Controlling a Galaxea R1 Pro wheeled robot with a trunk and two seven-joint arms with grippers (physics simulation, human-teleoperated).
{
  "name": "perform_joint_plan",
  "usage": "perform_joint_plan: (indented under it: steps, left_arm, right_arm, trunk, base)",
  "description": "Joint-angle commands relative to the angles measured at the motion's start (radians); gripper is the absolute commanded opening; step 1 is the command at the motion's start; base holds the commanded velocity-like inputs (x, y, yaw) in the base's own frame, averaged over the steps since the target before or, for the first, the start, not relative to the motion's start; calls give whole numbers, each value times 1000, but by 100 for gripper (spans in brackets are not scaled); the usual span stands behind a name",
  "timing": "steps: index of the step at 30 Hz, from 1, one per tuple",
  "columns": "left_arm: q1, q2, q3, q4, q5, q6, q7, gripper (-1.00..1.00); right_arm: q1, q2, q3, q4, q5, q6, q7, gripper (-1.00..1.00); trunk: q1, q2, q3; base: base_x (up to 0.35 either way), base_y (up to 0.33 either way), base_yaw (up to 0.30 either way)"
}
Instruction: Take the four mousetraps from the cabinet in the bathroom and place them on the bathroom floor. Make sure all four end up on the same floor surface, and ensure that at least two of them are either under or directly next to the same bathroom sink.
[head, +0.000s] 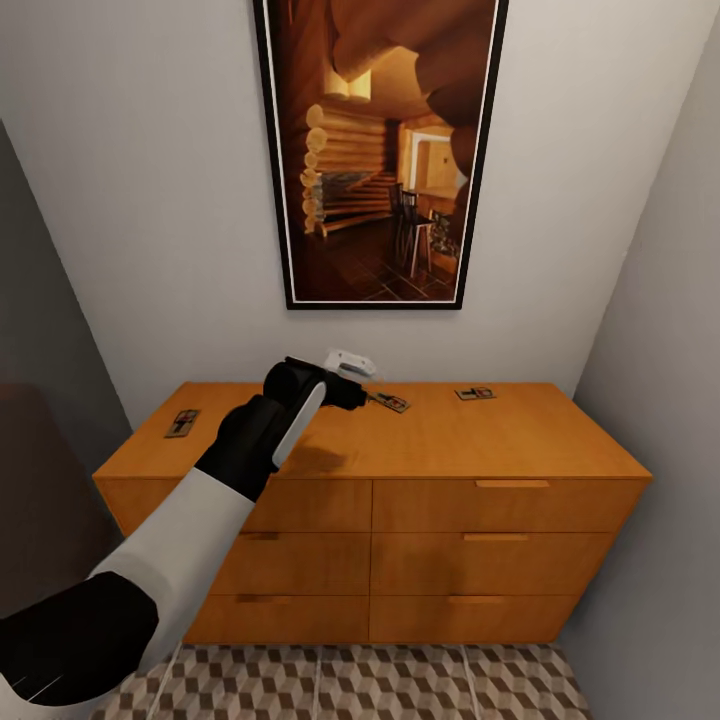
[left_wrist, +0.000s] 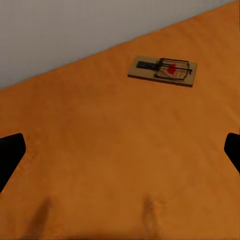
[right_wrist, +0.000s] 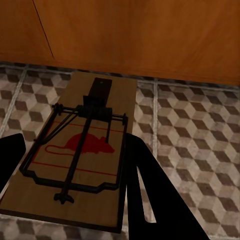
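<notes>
The left arm reaches over the low orange-wood cabinet (head: 440, 450), its black left gripper (left_wrist: 120, 150) spread open above the top near a tan-wood mousetrap (left_wrist: 163, 70) lying flat. Two more traps (head: 182, 423) (head: 475, 394) lie well apart on that top, below a framed cabin picture (head: 380, 150). The right gripper (right_wrist: 75, 175) clamps a red-printed mousetrap (right_wrist: 80, 155) above the cube-patterned tile floor (right_wrist: 195, 135).

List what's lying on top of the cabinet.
Three mousetraps lie on the cabinet top: one far left, one mid-back just ahead of the left gripper, one further right. The arm hides the surface beneath it.
</notes>
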Motion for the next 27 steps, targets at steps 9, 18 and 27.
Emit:
perform_joint_plan:
  steps: [9,18,27]
  left_arm:
    - [-1,-8,7,-13,249,-79,331,100]
    - [-1,-5,3,-15,496,-124,510,100]
    - [-1,-2,2,-6,517,-133,521,100]
  right_arm:
    - [-1,0,-6,1,11,19,-5,-100]
    - [-1,0,-6,0,11,35,-4,-100]
    - [-1,-1,-6,0,11,36,-4,-100]
  trunk:
    - [0,-1,-1]
    - [0,-1,-1]
    - [0,-1,-1]
  base:
    - [0,0,0]
    - [0,0,0]
    - [0,0,0]
